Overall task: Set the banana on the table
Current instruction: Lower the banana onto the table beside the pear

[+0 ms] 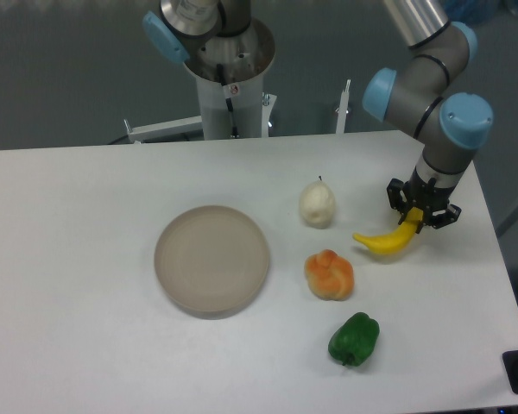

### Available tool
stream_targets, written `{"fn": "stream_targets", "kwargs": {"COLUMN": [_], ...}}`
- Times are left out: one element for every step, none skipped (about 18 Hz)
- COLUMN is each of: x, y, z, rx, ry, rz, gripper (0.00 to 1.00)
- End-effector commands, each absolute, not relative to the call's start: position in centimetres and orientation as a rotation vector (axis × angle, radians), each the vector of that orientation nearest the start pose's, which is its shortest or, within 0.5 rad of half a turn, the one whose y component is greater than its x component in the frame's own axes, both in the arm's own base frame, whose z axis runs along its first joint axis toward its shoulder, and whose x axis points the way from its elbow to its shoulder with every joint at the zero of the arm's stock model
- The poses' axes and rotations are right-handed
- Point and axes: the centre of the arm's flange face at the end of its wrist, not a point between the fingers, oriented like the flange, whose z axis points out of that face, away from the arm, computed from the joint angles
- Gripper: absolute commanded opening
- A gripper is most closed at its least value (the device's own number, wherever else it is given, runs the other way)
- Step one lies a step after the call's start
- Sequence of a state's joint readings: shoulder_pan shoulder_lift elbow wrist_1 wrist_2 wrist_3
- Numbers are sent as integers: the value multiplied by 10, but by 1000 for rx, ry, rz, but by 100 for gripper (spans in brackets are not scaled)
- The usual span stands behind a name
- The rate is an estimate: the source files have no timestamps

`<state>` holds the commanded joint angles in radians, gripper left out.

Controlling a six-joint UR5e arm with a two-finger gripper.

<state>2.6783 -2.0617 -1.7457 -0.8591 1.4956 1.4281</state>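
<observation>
Bright even overhead light, soft faint shadows, no glare on white table (86, 259), slightly soft focus, dim bkgd.

Small curved yellow banana (387, 241) hangs tilted, low over the white table (86, 259).
</observation>
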Motion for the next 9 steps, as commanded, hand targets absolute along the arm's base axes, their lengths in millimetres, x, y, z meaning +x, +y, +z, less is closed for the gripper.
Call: {"fn": "stream_targets", "kwargs": {"x": [-485,-486,-485,-485,-485,-486,-486,-486,-486], "y": [399,399,399,399,399,400,399,399,399], "z": [200,199,196,195,195,196,194,193,193], "rx": [-3016,-3013,-3009,-3006,-3006,-3005,-3006,-3008,-3008], "ry": [509,544,574,590,593,595,593,593,595], "rz": [35,33,27,26,26,28,26,22,22], "gripper": [38,38,38,38,39,39,39,39,39]}}
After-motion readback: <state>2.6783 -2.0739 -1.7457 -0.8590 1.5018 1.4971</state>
